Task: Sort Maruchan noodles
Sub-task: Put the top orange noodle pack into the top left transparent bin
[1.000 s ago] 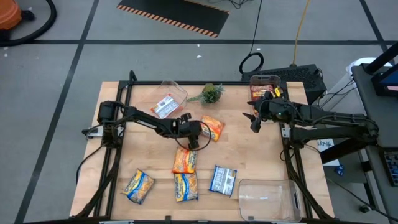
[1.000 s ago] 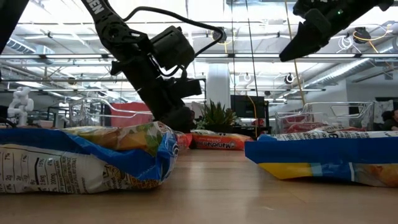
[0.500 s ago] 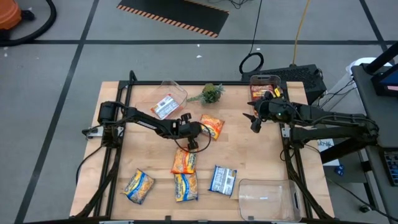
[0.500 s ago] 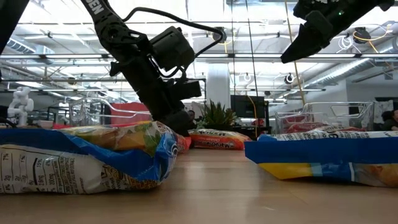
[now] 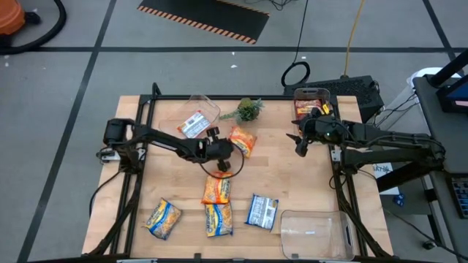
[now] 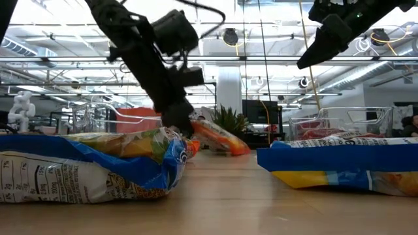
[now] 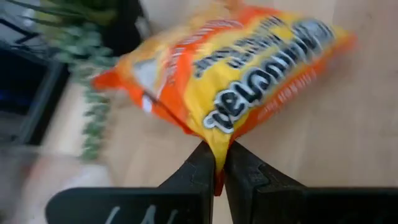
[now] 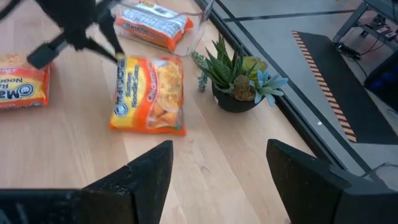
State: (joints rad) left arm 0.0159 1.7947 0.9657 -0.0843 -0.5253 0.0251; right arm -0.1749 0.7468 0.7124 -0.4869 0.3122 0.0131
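While four packets (image 5: 217,188) lie flat, left end effector (image 5: 228,145) pinches one orange packet (image 5: 242,139)

Orange packet (image 5: 242,140) now pinched, shifted plantward.

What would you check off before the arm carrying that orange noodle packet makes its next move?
1. Left tool pinching the edge of the orange crinkly plastic noodle packet: ok.
2. Packet lifted off the wooden table: partly; in the low view one end tilts up, the far end cannot be told.
3. Small green potted plant clear of the packet: ok, close by but apart.
4. Clear plastic bin beside the plant, with one red-and-silver packet inside, has room: ok.
5. Right tool out of the way: ok, open over the table's right side.
6. Firmness of the thin edge grip: cannot tell.
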